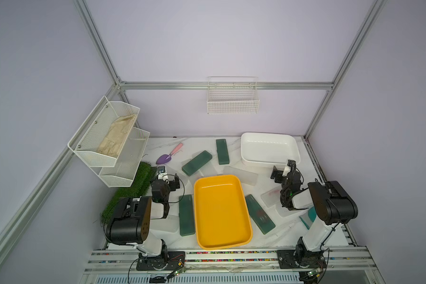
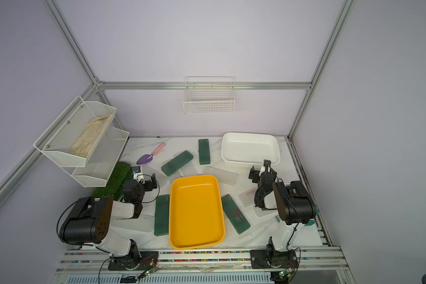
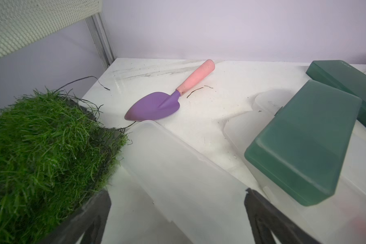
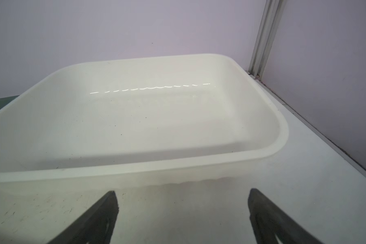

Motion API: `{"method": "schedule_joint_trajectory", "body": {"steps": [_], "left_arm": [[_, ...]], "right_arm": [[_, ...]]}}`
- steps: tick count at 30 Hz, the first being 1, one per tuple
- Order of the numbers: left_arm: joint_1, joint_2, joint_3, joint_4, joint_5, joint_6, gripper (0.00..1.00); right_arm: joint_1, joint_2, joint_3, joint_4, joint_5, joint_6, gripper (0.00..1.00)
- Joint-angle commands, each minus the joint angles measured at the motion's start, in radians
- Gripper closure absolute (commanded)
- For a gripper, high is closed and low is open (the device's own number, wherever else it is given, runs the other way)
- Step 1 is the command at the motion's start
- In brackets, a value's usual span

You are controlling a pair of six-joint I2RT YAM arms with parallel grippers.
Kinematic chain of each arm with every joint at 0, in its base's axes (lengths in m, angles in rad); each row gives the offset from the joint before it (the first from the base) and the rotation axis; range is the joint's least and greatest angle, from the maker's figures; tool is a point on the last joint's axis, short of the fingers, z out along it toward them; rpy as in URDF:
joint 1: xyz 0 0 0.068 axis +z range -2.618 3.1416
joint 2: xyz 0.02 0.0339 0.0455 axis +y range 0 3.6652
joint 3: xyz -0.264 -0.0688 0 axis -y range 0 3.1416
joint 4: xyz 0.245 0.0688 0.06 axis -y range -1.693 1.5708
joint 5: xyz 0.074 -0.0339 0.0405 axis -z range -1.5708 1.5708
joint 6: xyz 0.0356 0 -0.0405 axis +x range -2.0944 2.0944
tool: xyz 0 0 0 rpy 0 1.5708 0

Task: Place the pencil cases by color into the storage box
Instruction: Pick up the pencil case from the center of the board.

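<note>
Both empty, left hand [image 3: 178, 191] spread, right hand [image 4: 182, 191] spread

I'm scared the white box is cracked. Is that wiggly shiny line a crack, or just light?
Right wrist view: the line on the white box far wall looks like glare from a light, not a crack. In both top views, a clear case fades into the white table.

Marble table [image 1: 198, 145], yellow box [image 1: 221, 211], white box [image 1: 268, 147], green cases [image 1: 196, 163], seemingly clear cases [image 1: 240, 175], trowel [image 1: 164, 158], turf [image 1: 133, 189]
</note>
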Motion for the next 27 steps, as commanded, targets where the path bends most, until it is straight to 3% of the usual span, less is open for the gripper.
{"method": "schedule_joint_trajectory", "body": {"steps": [1, 27], "left_arm": [[-0.005, -0.006, 0.032, 0.03, -0.011, 0.015, 0.0], [-0.008, -0.008, 0.038, 0.016, -0.013, 0.015, 0.0]], "right_arm": [[0.003, 0.006, -0.002, 0.038, 0.01, 0.009, 0.03], [0.003, 0.006, -0.002, 0.038, 0.01, 0.009, 0.03]]}}
